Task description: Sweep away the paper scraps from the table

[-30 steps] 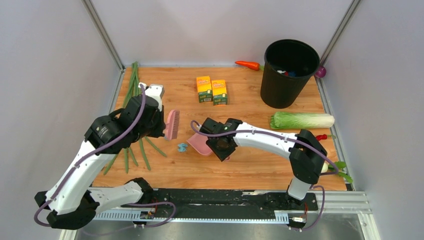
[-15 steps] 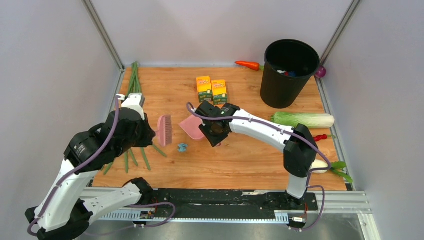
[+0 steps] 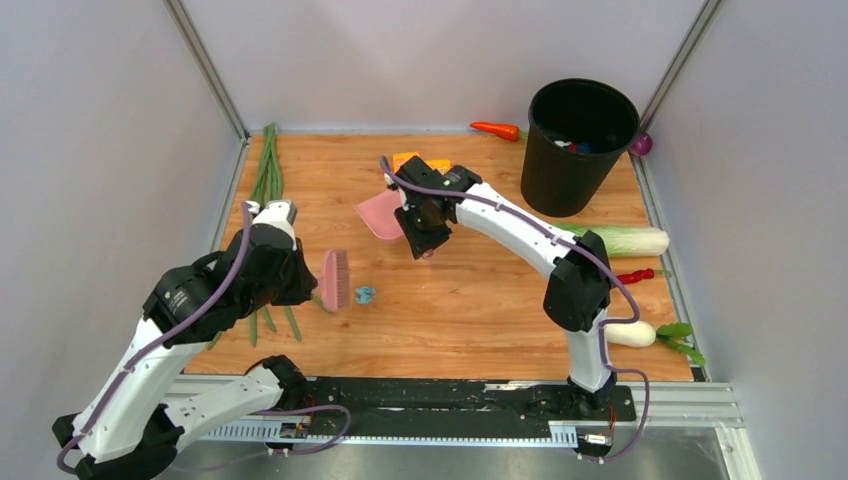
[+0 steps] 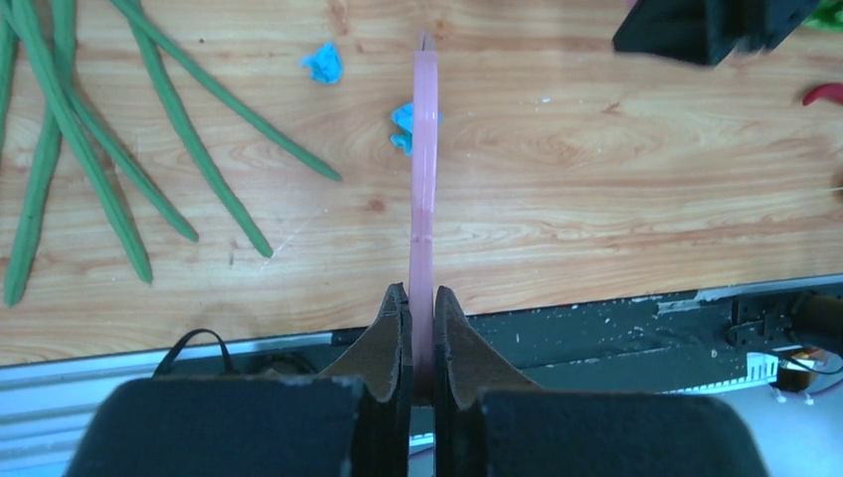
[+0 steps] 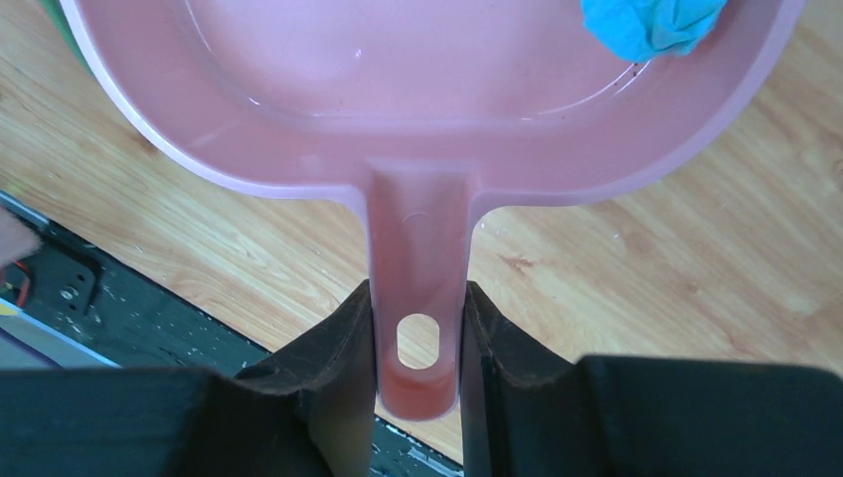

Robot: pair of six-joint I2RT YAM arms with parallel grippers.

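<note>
While the dustpan (image 5: 398, 89) is clamped by its handle in the right tool (image 5: 418, 328), one scrap (image 5: 651, 22) at its upper-right rim could be spilled by any tilt. Two paper scraps (image 4: 322, 63) lie on the desk (image 3: 480, 310) by the brush (image 4: 424, 149) held in the left tool (image 4: 422, 308), neither touching it.

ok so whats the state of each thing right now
left gripper: shut on the brush
right gripper: shut on the dustpan handle
dustpan: holding one paper scrap
loose scraps: two, lying on the table
bin: upright, open, not empty
</note>
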